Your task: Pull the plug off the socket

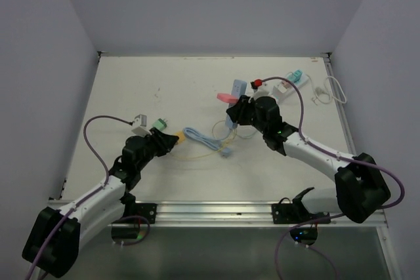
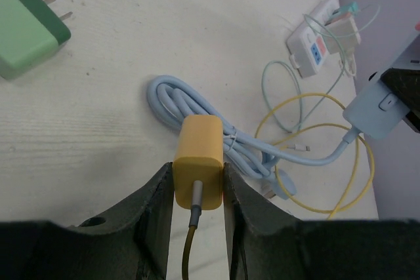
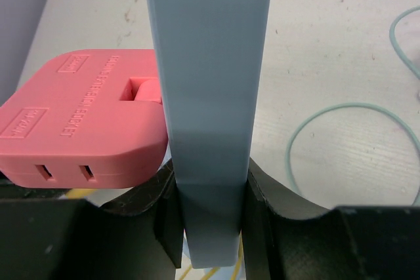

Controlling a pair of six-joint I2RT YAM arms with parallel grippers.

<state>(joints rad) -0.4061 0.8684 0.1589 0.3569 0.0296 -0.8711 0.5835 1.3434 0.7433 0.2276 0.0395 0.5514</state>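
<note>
A green charger lies just beside the left arm, and a white power strip rests near the table's far right corner. The left gripper clamps a yellow plug touching a coiled blue cable. The right gripper, reaching toward mid-table, clenches a blue block beside the pink socket.

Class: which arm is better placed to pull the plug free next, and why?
Right. Its fingers already clamp the flat grey-blue plug body beside the pink square socket block. The left fingers are occupied holding the yellow charger cube.
</note>
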